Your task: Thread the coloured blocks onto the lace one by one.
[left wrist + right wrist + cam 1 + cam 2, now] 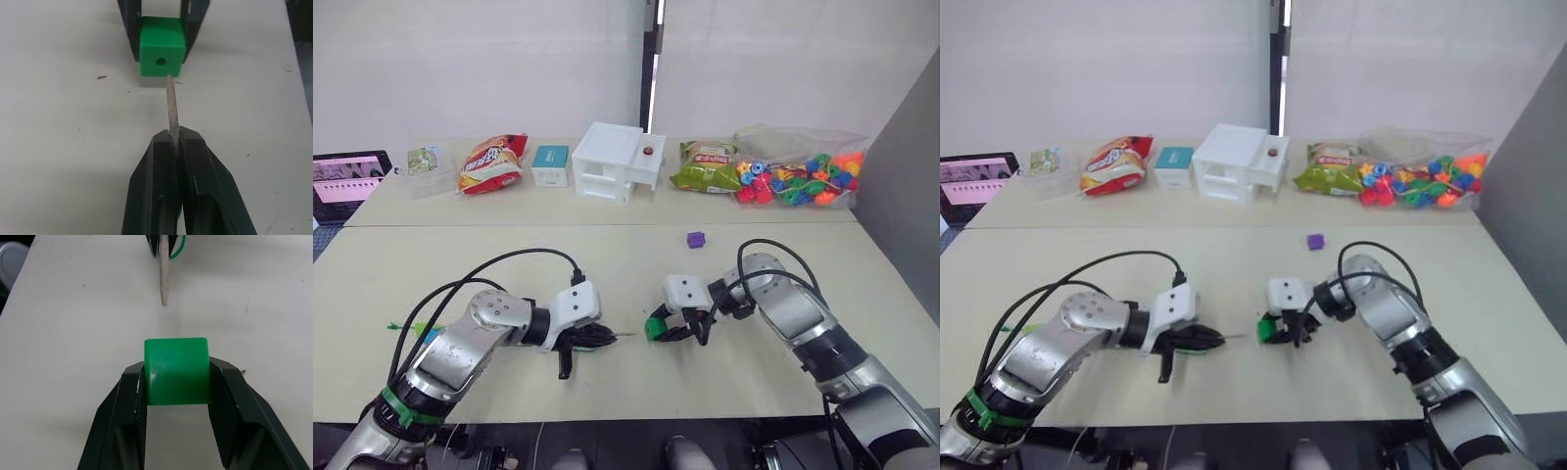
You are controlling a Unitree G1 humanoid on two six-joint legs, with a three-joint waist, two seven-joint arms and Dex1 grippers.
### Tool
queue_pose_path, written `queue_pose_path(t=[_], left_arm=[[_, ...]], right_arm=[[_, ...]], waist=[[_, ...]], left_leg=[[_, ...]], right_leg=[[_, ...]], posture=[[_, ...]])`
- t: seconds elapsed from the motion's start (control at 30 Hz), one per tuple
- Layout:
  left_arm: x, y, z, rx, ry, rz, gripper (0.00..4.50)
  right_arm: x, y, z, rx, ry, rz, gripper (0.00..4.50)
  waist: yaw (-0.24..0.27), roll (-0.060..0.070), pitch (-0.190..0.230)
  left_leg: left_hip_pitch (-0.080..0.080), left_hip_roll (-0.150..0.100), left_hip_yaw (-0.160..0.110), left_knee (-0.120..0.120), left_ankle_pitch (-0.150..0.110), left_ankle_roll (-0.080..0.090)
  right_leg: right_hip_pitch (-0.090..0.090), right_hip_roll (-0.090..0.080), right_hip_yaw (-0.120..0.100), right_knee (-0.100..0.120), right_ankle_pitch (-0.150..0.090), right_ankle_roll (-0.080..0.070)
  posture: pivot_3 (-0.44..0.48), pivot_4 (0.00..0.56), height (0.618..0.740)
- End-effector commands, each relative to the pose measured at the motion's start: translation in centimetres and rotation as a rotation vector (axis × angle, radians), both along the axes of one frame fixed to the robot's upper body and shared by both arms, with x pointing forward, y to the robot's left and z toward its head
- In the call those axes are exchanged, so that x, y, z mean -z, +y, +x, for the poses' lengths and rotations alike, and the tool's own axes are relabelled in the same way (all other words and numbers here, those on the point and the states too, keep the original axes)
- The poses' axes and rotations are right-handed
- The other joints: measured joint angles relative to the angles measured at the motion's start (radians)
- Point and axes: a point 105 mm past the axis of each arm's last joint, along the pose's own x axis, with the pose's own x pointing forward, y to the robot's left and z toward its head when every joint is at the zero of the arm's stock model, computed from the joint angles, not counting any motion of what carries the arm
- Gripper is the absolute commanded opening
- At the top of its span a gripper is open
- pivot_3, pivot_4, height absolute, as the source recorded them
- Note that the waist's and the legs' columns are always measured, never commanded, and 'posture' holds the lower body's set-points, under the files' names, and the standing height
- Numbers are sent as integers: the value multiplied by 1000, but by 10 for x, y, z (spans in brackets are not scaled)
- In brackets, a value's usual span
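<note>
Left gripper [173, 142] clamped tight on the lace [171, 105], stiff tip sticking out past the fingers. Right gripper [177, 382] closed on the green cube [176, 369], pinched by two opposite faces, low over the table [509, 245]. Cube's hole faces the tip; tip sits just short of the hole, slightly below it in the left wrist view, not in. One purple cube [696, 239] lies loose, well beyond the grippers toward the back.
</note>
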Motion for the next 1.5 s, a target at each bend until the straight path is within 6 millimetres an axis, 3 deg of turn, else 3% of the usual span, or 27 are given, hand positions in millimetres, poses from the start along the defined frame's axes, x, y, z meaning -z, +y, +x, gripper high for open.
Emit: queue_pose_path(t=[0.03,0.3,1.1,1.5], left_arm=[[-1,1,0,18,-7,52,0],[6,4,5,7,-5,140,0],[8,-23,7,37,-6,97,0],[15,-46,7,68,27,4,0]], right_arm=[[7,11,-3,119,-5,20,1181],[26,16,-17,151,9,-5,1181],[24,20,-24,149,15,-5,1181],[21,21,-23,161,10,2,1181]], waist=[[-2,0,0],[-5,0,0],[-5,0,0],[-3,-1,-1]], left_leg=[[0,0,0,0,0,0],[4,0,0,0,0,0],[5,0,0,0,0,0],[5,0,0,0,0,0]], right_leg=[[0,0,0,0,0,0],[3,1,0,0,0,0],[3,1,1,0,0,0],[4,1,1,1,0,0]], posture=[[0,150,740],[0,150,740],[0,150,740],[0,150,740]])
